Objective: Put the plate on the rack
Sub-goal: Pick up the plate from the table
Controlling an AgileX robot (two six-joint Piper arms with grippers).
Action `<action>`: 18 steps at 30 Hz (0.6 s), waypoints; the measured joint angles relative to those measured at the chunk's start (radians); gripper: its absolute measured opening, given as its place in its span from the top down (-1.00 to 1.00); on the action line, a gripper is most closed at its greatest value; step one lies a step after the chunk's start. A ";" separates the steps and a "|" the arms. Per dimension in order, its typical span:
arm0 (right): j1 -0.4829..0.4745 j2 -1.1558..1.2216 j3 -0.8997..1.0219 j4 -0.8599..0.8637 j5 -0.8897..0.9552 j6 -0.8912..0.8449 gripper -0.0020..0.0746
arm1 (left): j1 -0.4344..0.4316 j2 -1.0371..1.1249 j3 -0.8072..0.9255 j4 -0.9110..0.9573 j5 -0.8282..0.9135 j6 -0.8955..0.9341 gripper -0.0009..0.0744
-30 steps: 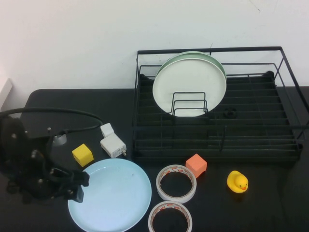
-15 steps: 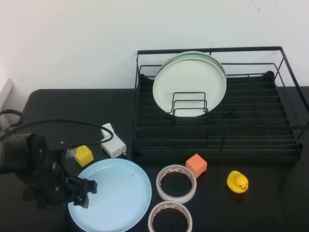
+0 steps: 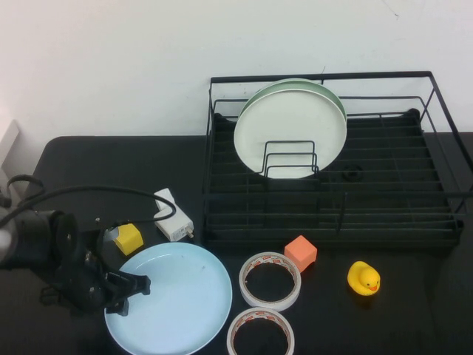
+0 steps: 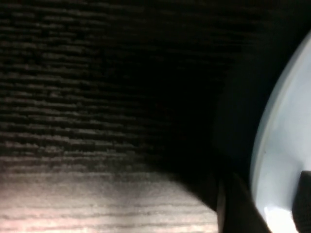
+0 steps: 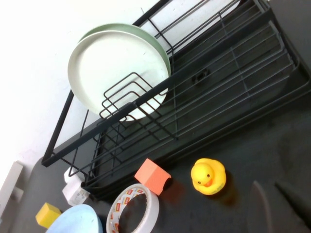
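Observation:
The light sky-blue plate lies flat on the black table at the front left. My left gripper is low at the plate's left rim, open, with one finger outside the rim and the other over the plate. In the left wrist view the plate fills the right side, with the left gripper straddling its edge. The black wire rack stands at the back right. My right gripper is out of the high view, closed and empty, above the table near the rack.
Two pale green-white plates stand upright in the rack's dividers. A yellow cube and a white charger sit behind the blue plate. Two tape rolls, an orange cube and a yellow duck lie in front of the rack.
My left arm has swung down and to the right, bringing its gripper from beside the plate onto the plate's left rim. The plate has not moved.

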 joint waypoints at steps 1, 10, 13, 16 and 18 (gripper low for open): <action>0.000 0.000 0.000 0.000 -0.002 -0.002 0.95 | 0.000 0.002 -0.003 0.000 0.000 0.000 0.36; 0.000 0.000 0.000 0.000 -0.003 -0.006 0.95 | 0.000 0.018 -0.017 0.004 0.004 -0.002 0.68; 0.000 0.000 0.000 0.000 -0.003 -0.006 0.95 | 0.002 0.018 -0.016 -0.005 0.002 -0.002 0.86; 0.000 0.000 0.000 -0.002 -0.003 -0.006 0.95 | 0.018 0.018 -0.016 -0.034 0.000 0.005 0.89; 0.000 0.000 0.000 -0.002 -0.003 -0.006 0.95 | 0.034 0.018 -0.016 -0.080 0.006 0.045 0.90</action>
